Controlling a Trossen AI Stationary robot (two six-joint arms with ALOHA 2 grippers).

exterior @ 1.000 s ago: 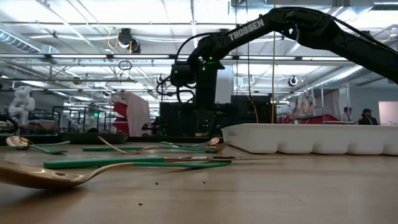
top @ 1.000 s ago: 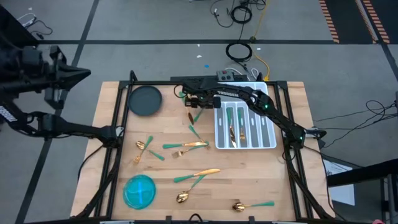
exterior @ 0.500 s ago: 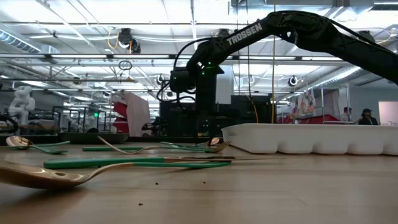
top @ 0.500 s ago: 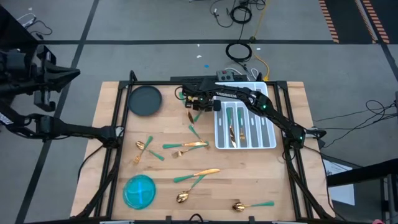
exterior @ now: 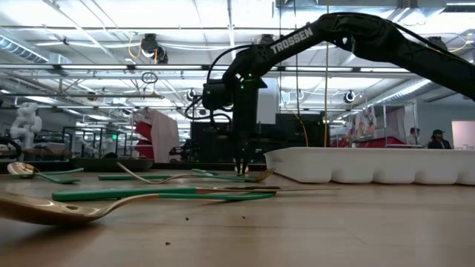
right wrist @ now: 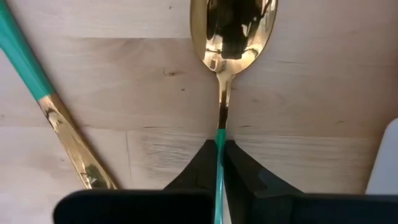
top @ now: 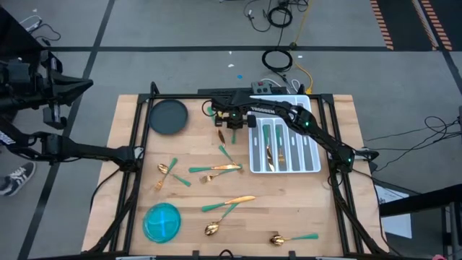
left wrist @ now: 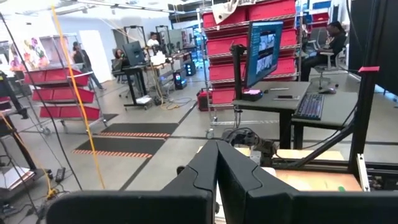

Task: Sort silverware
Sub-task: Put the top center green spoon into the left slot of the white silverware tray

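Pinching a gold-headed spoon by its slim teal handle, right gripper clamped tight just below the neck, bowl lying on the wooden worktop. Beside it in the right wrist view, a second teal-handled piece running diagonally, apart from the spoon.

Seen from the low view: lower left of the frame, a large gold spoon nearest the camera; behind it a long teal-handled knife; further back more silverware near the right gripper touching down at frame centre; white tray at right.

Seen from above: blue bowl lower left, scattered silverware mid-frame, right gripper upper centre just left of the white tray, dark round plate upper left.

Parked off the worktop at the frame's left edge, left gripper clenched on nothing.
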